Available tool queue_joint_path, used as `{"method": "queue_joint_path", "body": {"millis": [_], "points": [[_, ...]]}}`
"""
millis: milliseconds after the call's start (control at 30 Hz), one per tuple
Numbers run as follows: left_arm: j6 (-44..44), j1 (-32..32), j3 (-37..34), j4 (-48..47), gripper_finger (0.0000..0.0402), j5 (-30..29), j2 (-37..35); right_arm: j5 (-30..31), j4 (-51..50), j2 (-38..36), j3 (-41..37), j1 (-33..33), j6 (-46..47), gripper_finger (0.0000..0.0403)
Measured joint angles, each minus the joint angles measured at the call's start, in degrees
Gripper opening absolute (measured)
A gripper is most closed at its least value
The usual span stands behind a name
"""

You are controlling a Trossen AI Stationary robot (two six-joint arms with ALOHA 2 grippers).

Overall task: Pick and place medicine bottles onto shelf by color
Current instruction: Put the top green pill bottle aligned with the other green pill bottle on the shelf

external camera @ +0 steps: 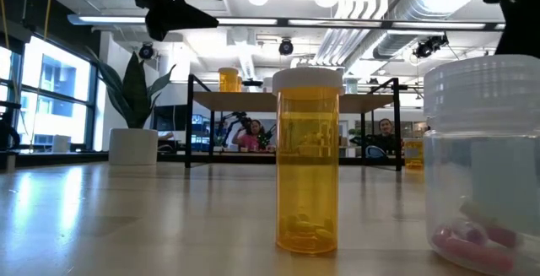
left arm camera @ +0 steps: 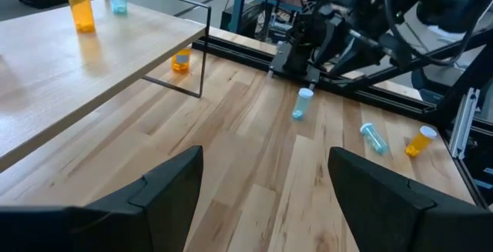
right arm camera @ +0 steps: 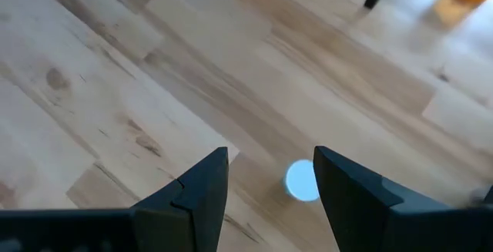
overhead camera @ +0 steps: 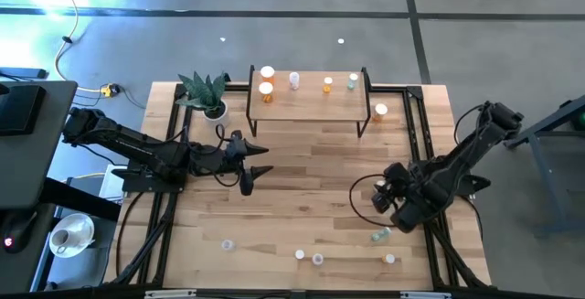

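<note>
The shelf point(overhead camera: 306, 101) stands at the far middle of the table, and several medicine bottles stand on it: orange ones point(overhead camera: 266, 89) at its left, a white one point(overhead camera: 294, 80), and a pale green one point(overhead camera: 352, 81) at its right. My right gripper point(right arm camera: 269, 159) hovers open over the table's near right part. It points down at an upright pale bottle, whose white cap point(right arm camera: 302, 181) shows below and between the fingers, apart from them; the left wrist view shows that bottle point(left arm camera: 302, 104) standing on the table. My left gripper point(overhead camera: 258, 160) hangs open above the table's left middle, holding nothing.
A pale green bottle point(overhead camera: 379, 235) lies near my right gripper. Small bottles point(overhead camera: 317, 259) and an orange one point(overhead camera: 389, 259) are spread along the near edge. Another orange bottle point(overhead camera: 380, 110) stands right of the shelf. A potted plant point(overhead camera: 208, 93) stands at its left.
</note>
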Motion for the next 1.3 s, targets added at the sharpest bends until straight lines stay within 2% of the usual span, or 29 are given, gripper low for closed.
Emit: {"method": "queue_joint_path", "body": {"millis": [200, 367, 1067, 1300], "points": [[-0.38, 0.0, 0.0, 0.0, 0.0268, 0.0, 0.0, -0.23, 0.84, -0.02, -3.08, 1.6, 8.4, 0.0184], [-1.66, -0.12, 0.0, 0.0, 0.0269, 0.01, 0.0, -0.36, 3.99, -0.02, -5.52, 1.69, 10.8, 0.0184], [0.02, -0.23, 0.02, -0.02, 0.0269, -1.56, 0.0, -0.83, 8.16, 0.0, -11.64, -0.32, 10.6, 0.0184], [0.02, -0.24, 0.02, -0.02, 0.0269, -3.46, 0.0, -1.53, 14.89, 0.0, -14.83, -0.3, 7.57, 0.0184]]}}
